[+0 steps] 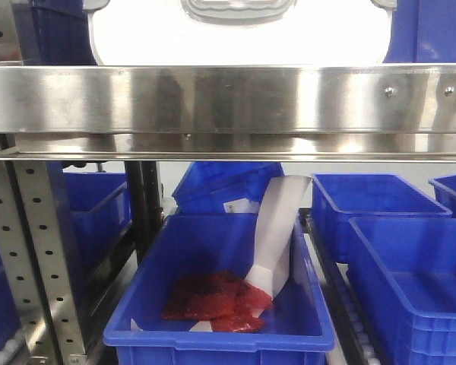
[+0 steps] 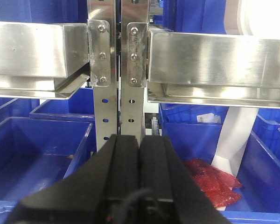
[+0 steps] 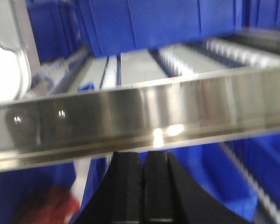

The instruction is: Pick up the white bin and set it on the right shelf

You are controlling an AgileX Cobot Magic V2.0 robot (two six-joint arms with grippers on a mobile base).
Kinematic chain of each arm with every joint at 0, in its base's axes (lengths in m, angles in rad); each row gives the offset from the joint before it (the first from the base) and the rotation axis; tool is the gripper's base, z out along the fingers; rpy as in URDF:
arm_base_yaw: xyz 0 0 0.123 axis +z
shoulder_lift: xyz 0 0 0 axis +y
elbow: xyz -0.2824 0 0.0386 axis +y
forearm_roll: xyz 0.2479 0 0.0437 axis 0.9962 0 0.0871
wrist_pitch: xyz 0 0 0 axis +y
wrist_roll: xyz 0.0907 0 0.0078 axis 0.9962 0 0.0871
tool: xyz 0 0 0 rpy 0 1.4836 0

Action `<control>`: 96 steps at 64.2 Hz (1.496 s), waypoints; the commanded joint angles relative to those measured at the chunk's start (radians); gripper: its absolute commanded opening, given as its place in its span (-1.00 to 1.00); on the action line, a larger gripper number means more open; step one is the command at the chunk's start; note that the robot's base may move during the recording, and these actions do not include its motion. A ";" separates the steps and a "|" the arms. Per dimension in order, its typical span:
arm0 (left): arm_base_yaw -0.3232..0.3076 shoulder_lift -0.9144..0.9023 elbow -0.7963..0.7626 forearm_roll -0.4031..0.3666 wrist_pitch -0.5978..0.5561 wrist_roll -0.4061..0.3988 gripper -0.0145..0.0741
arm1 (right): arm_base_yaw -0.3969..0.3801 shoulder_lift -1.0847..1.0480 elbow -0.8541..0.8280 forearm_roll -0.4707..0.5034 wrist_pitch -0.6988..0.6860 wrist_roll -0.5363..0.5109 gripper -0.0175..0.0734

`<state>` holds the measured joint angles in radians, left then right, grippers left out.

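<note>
Storage area packed with blue crates (image 1: 395, 220) under a shiny steel rack. Both pincers are pressed together with nothing in them — the left gripper (image 2: 140, 168) sits low in front of the perforated upright (image 2: 131, 70), and the right gripper (image 3: 142, 184) sits just below the front rail (image 3: 144, 116), though that view is blurry. Further out, the white bin (image 1: 239, 34) sits on the right shelf (image 1: 228, 103) behind its front rail, and below, a blue crate (image 1: 213, 304) holds red packets (image 1: 216, 300) and a white bag (image 1: 277, 236).
</note>
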<state>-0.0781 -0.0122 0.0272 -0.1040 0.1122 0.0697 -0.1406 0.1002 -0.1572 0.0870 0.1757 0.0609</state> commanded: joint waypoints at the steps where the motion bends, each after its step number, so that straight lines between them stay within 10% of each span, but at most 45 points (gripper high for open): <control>1: 0.000 -0.009 0.022 -0.003 -0.094 -0.009 -0.94 | 0.045 -0.057 0.033 -0.087 -0.197 0.032 -0.45; 96: 0.000 -0.009 0.022 -0.003 -0.094 -0.009 -0.94 | 0.085 -0.118 0.182 -0.119 -0.236 0.029 -0.45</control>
